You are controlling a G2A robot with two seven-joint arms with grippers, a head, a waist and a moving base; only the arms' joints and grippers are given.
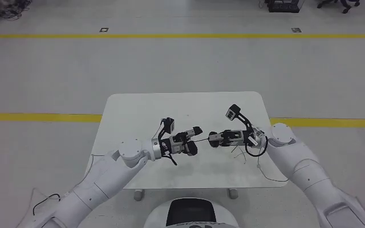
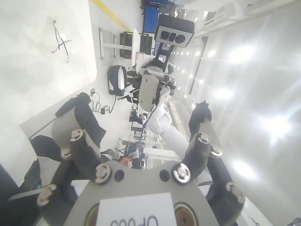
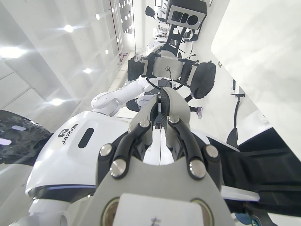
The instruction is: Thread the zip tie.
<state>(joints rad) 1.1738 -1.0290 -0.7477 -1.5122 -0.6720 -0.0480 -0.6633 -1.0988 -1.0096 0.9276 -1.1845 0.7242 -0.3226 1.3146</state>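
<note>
Zip tie: a thin dark strand [image 1: 203, 138] in mid-air at the centre of the top view, spanning the gap between the two grippers above the worktop [image 1: 142, 111].
Right gripper: the right gripper [image 3: 162, 94] has its fingers pressed together, apparently clamped on one end of the zip tie. The strand is too thin to trace there.
Left gripper: the left gripper [image 2: 137, 105] has its fingers spread wide apart, gripping nothing, and faces the right gripper head-on.
Step in hand: probably lining up to take the free end before threading. No loop is visible.
Doing it well: bring the open fingers squarely around the free end, and close them only once the strand lies between them. Keep the right grip steady so the flexible tail does not swing, and use small, slow moves.
Around: a loose tangle of spare ties [image 2: 60, 42] lies on the worktop at the upper left of the left wrist view, well apart from both grippers.
In the way: nothing sits between the grippers. They are near each other, so the main risk is their fingers bumping.
</note>
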